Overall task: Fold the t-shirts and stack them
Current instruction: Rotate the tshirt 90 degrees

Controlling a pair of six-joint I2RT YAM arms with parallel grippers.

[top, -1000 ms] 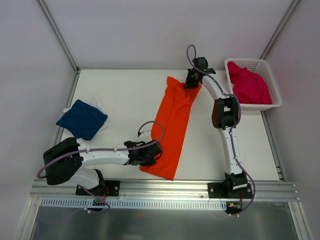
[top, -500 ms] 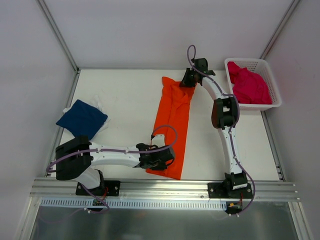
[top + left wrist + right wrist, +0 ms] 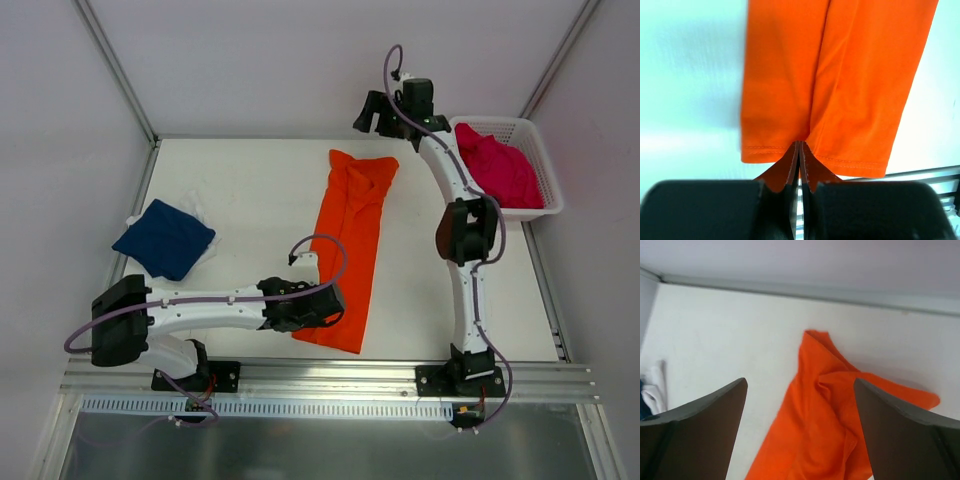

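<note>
Your long orange shirt point(image 3: 348, 250) is plain bright orange, no print. Navy shirt point(image 3: 164, 238) is solid too, magenta shirt point(image 3: 497, 170) sits in a white mesh basket point(image 3: 546, 180). The table point(image 3: 240, 200) is white. There's a white scrap point(image 3: 197, 212) under the navy one, maybe cloth.

The left white-and-black jointed arm point(image 3: 210, 305) lies low, its forearm stretched rightward from the bulky shoulder near its base. Its black two-finger left gripper point(image 3: 799, 145) has the jaws pressed flat together, pinching the near hem of the bright orange cloth t-shirt point(image 3: 840, 75). The right white-and-black jointed arm point(image 3: 465, 290) reaches far from its base, elbow bent mid-way, wrist raised at the far end. Its black two-finger right gripper point(image 3: 800, 387) hangs with jaws spread wide, gripping nothing.
</note>
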